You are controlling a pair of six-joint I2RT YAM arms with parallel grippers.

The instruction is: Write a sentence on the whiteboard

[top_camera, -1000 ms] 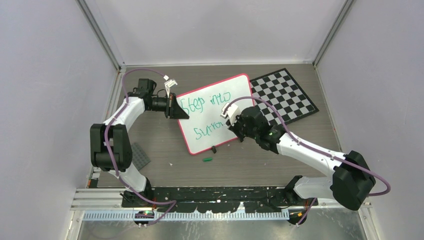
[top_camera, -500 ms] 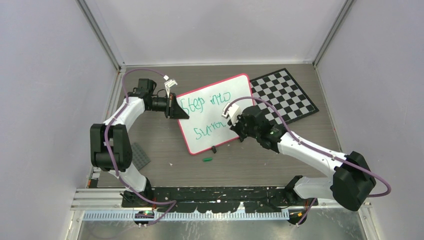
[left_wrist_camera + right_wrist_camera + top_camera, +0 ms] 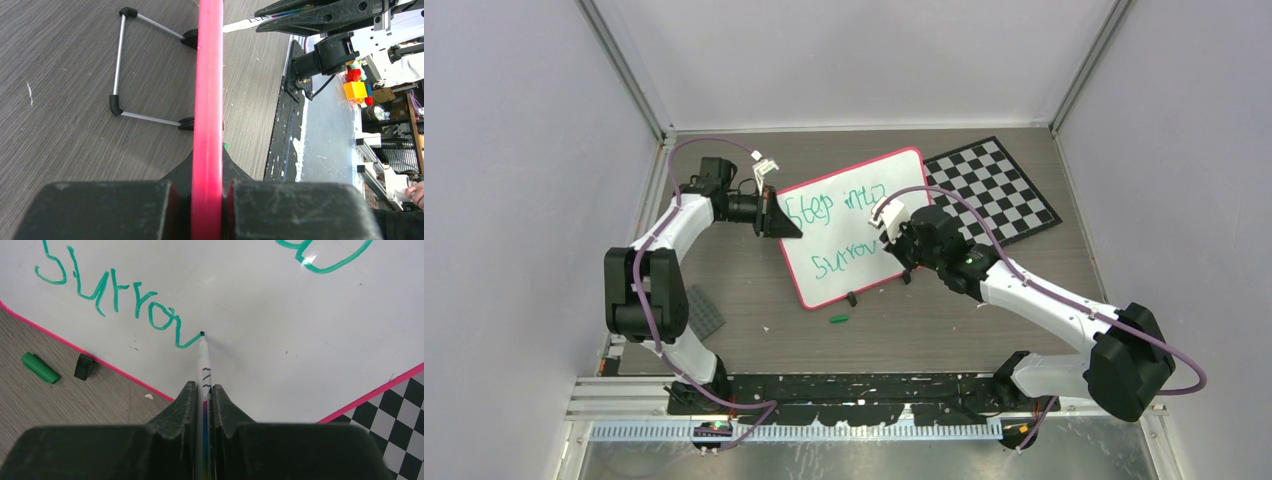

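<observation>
Top view, board: the whiteboard (image 3: 849, 240) is white with rounded corners and a thin red-pink rim; it sits mid-table, its far-right side against the checkerboard (image 3: 1004, 190)
Top view, writing: the sentence (image 3: 809, 210) is in thin green marker; upper line "Step into", lower line so far "Surrov"
Top view, heading: the board's long axis follows the written lines, rising from the left toward the far right
Top view, grippers: the left gripper (image 3: 776, 215) is at the board's left edge; the right gripper (image 3: 894, 250) is over the end of the lower line
Top view, surroundings: grey wood-grain table (image 3: 754, 290); a green cap (image 3: 839, 320) lies just off the near rim; pale walls with metal corner posts

Left wrist view, jaws: the left gripper (image 3: 209, 210) is clenched on the rim (image 3: 209, 100), which is seen edge-on and runs straight up the picture
Left wrist view, fittings: a wire stand (image 3: 119, 65) meets the rim at two black clips
Left wrist view, room: coloured blocks (image 3: 356, 89) beyond the table edge

Right wrist view, jaws: the right gripper (image 3: 204, 395) grasps a marker (image 3: 204, 367); its long axis points straight away and its tip touches the board at the last green stroke
Right wrist view, surface: glossy white face with a few specks; a black clip (image 3: 84, 366) sits at the near rim, beside the cap
</observation>
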